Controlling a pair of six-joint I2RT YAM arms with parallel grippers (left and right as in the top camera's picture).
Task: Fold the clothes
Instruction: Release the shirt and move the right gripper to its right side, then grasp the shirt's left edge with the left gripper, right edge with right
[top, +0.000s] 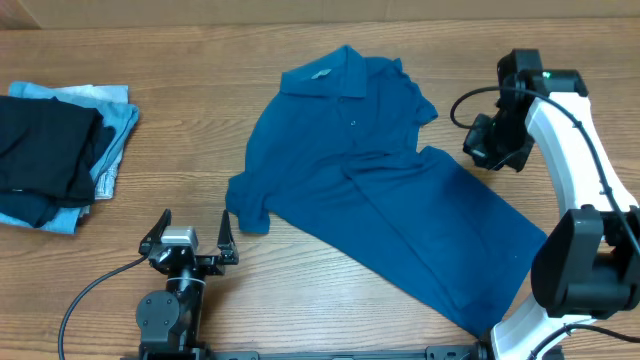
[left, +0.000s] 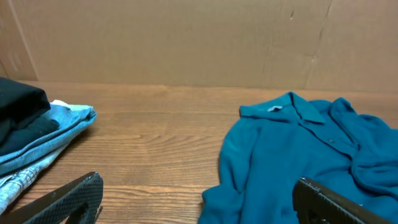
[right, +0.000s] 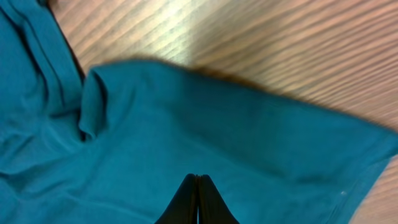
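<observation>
The deep-blue collared shirt (top: 380, 190) lies spread face up on the wooden table, collar toward the back and hem toward the front right, with some creases. My left gripper (top: 190, 235) is open and empty near the front edge, its right finger close to the shirt's left sleeve. In the left wrist view the shirt (left: 298, 155) lies ahead to the right of the open fingers (left: 198, 182). My right gripper (top: 488, 148) hovers at the shirt's right side. In the right wrist view its fingers (right: 197, 177) are pressed together above the fabric (right: 186, 124), with no cloth between them.
A folded black garment (top: 45, 150) lies on a folded pale light-blue garment (top: 112, 130) at the far left; both also show in the left wrist view, the black one (left: 18, 112) on the pale one (left: 62, 124). A cardboard wall (left: 186, 37) stands behind the table.
</observation>
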